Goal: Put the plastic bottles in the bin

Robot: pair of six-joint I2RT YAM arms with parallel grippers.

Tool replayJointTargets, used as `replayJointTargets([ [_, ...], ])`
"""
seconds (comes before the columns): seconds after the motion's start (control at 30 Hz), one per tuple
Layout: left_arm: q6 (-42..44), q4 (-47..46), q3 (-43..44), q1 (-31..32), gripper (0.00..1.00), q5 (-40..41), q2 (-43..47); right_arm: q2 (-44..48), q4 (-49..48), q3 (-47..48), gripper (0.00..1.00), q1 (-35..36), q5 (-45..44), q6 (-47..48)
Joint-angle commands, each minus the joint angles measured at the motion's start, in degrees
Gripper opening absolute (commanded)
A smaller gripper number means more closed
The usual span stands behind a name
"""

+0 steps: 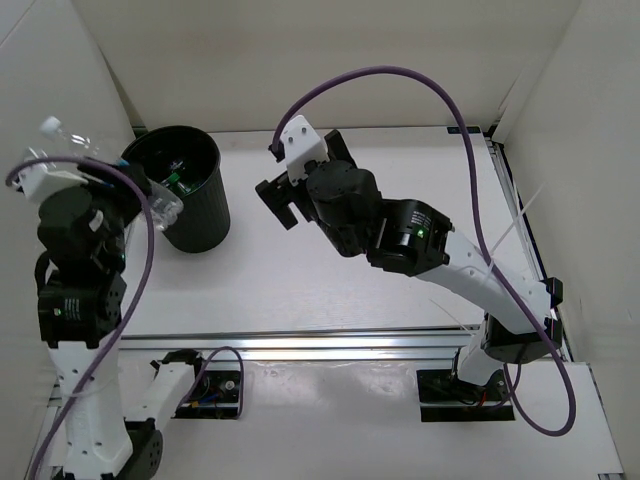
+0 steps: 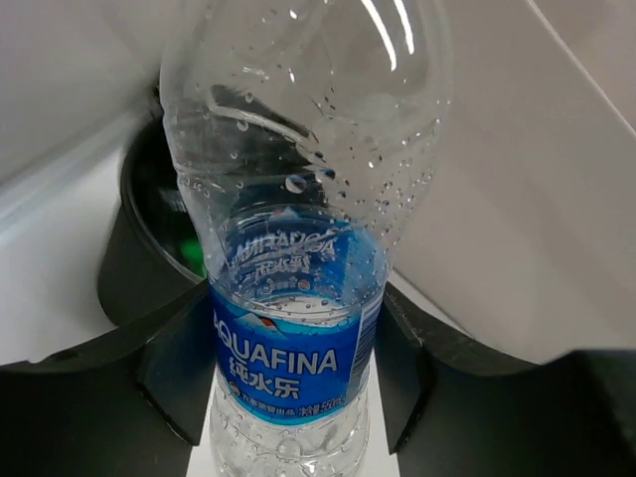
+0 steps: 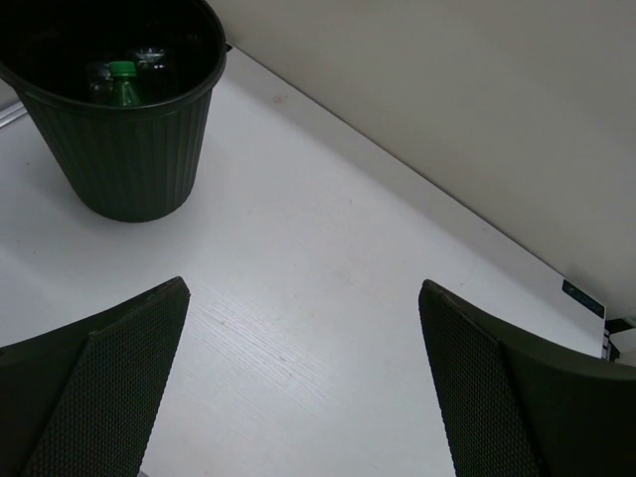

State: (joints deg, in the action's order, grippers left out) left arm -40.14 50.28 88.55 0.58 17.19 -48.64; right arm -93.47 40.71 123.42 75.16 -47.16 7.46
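My left gripper (image 1: 125, 180) is opening around a clear Aquafina bottle with a blue label (image 2: 298, 199), in the air at the left. In the top view the bottle (image 1: 95, 155) lies slanted, its white cap at the far left and its other end over the near-left rim of the bin (image 1: 200, 215). The bin is tall, round, black and ribbed. It shows behind the bottle in the left wrist view (image 2: 139, 268). In the right wrist view the bin (image 3: 129, 149) holds a green-capped bottle (image 3: 121, 72). My right gripper (image 1: 285, 195) is open and empty over the table, right of the bin.
White enclosure walls (image 1: 350, 60) stand at the back and on both sides. An aluminium rail (image 1: 330, 345) runs along the table's near edge. Purple cables loop over both arms.
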Motion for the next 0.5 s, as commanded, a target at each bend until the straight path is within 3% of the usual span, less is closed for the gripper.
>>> replayJointTargets([
  [0.0, 11.92, -6.05, 2.23, -0.23, 0.68, 12.50, -10.73, 1.19, -0.72, 0.25, 1.00, -0.01, 2.41, -1.66],
  [0.17, 17.82, -11.43, 13.12, -2.16, 0.74, 16.63, -26.31, 1.71, -0.19, 0.77, 1.00, -0.01, 2.95, -1.66],
  [0.2, 18.51, -11.43, 15.57, -2.16, 0.81, 17.26, -27.98, 2.41, -0.19, 0.08, 1.00, -0.01, 2.95, -0.97],
  [0.23, 18.52, -12.04, 16.73, -2.68, 1.00, 18.13, -31.22, 3.11, -0.19, -1.06, 1.00, -0.62, 2.95, -0.96],
  [0.33, 18.52, -12.05, 19.55, -2.69, 1.00, 16.13, -32.30, 3.12, 1.12, -1.69, 1.00, -1.15, 2.95, -0.96],
  [0.47, 14.23, -9.77, 19.39, -1.91, 1.00, 9.28, -23.72, 1.90, 9.19, 5.30, 1.00, -4.12, 2.95, -7.70],
])
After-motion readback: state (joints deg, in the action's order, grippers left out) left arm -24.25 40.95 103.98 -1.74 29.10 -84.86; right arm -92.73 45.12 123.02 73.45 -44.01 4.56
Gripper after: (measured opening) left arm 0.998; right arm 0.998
